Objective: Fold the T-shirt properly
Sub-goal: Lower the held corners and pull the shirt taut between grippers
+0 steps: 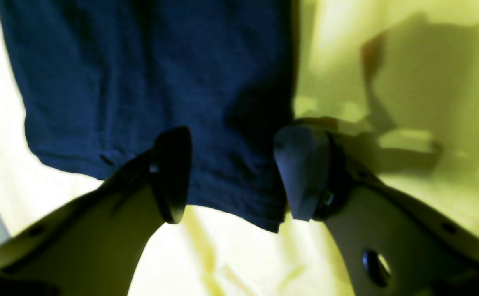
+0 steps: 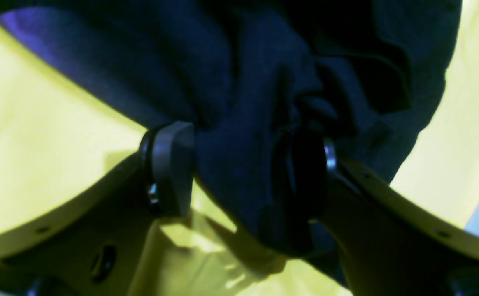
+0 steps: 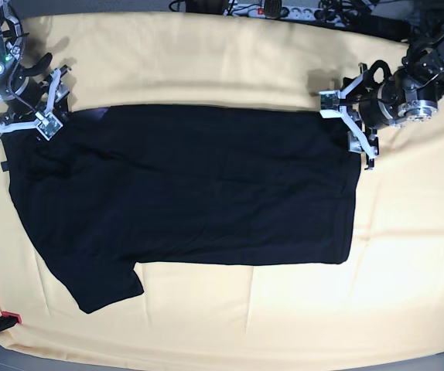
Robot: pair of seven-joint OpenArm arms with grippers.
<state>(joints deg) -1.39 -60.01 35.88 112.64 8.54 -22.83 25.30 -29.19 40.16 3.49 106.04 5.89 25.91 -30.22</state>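
The black T-shirt [image 3: 183,185] lies folded in half lengthwise, plain side up, on the yellow cloth [image 3: 230,62], with one sleeve pointing to the lower left. My left gripper [image 3: 351,127] stands open at the shirt's upper right corner. In the left wrist view that hem corner [image 1: 140,82] lies between the spread fingers of the left gripper [image 1: 239,176]. My right gripper [image 3: 40,116] is at the upper left corner of the shirt. In the right wrist view the right gripper [image 2: 237,172] has its jaws wide apart, and bunched shirt fabric [image 2: 239,82] fills the gap.
The yellow cloth covers the whole table under the shirt. A power strip and cables [image 3: 276,9] run along the far edge. A small red object [image 3: 9,317] sits at the near left corner.
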